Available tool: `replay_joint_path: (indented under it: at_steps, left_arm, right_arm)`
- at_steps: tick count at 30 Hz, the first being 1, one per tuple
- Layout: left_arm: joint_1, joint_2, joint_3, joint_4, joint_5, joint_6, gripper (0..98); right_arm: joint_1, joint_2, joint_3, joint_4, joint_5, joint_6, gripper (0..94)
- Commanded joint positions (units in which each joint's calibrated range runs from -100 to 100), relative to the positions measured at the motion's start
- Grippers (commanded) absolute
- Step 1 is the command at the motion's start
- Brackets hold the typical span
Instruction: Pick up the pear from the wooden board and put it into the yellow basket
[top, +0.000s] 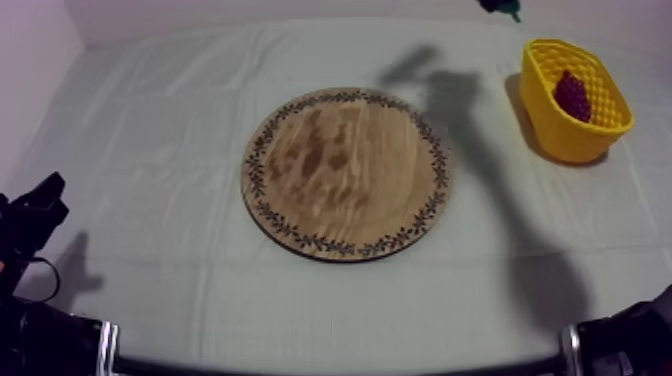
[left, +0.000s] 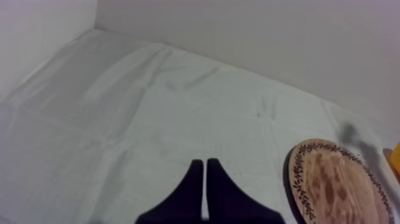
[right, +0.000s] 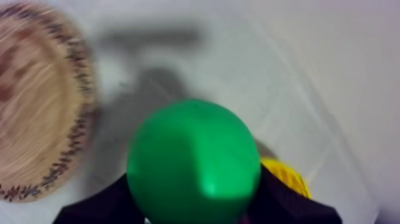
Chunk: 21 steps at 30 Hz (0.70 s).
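Pear (right: 193, 161), a smooth, likely light, rigid toy, is gripped round its wide belly by the right fingers (right: 101, 205) over the worktop (right: 238, 59) beside the yellow basket (right: 286, 176); left fingers (left: 193, 184) closed, empty.

— Do we read any word, number or brand here?

— No, we find none. The wooden board (top: 345, 172) bears only a ring of leaves around its rim, which is ornament and not lettering.

— And the yellow basket (top: 560, 135), to the right of the board?

— We see plain latticed walls there, with nothing we can read.
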<state>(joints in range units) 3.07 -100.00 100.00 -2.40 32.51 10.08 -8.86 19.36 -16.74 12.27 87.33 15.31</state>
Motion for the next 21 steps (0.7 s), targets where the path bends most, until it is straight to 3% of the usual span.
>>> replay_joint_path:
  at_steps: [1,11,21]
  left_arm:
    - [0.01,0.00,0.00,-0.02,-0.01,0.00,0.1]
    - [0.01,0.00,0.00,-0.02,-0.01,0.00,0.1]
    - [0.01,0.00,0.00,-0.02,-0.01,0.00,0.1]
  right_arm:
    - [4.69,-0.22,0.95,0.32,-1.18,-1.50,37.5]
    - [13.28,-0.63,8.70,1.27,-7.28,-5.89,38.3]
    - [15.72,-0.47,22.08,-0.87,-11.50,-8.67,43.3]
